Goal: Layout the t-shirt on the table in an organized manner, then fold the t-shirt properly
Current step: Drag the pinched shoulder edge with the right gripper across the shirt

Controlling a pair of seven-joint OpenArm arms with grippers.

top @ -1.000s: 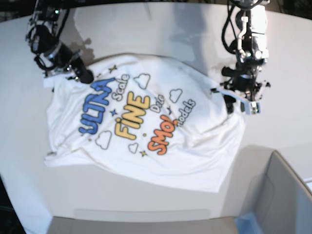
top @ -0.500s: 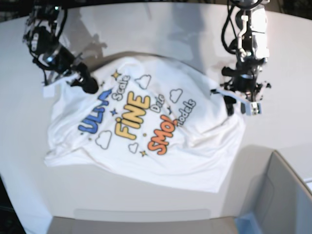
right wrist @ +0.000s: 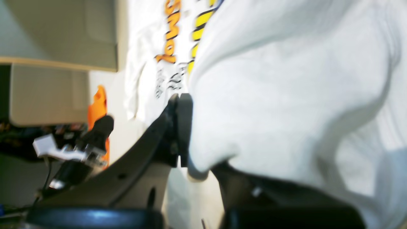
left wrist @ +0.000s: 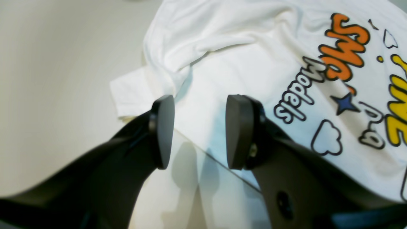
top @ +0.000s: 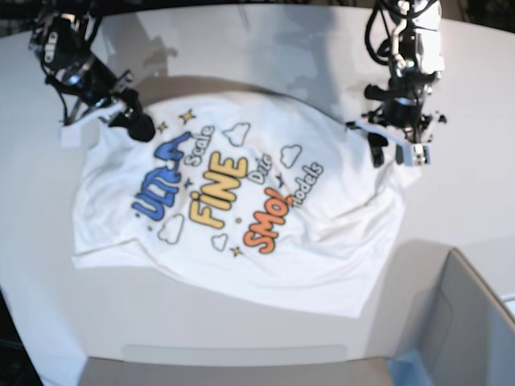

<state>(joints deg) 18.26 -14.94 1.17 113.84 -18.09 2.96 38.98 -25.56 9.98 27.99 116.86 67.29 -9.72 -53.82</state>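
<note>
White table (top: 265,48): t-shirt (top: 241,217) pinched in right jaws, beneath left.

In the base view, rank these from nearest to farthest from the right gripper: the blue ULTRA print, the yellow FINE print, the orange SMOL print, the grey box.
From the right gripper, shut on the t-shirt at the view's upper left:
1. Blue ULTRA print, just below it.
2. Yellow FINE print, mid-shirt.
3. Orange SMOL print, further right.
4. Grey box, lower right corner.

You see two black, cable-draped arms, the left gripper (left wrist: 197,130) with flat, rounded matte-black pads (left wrist: 237,130) and a small screw beside one.
</note>
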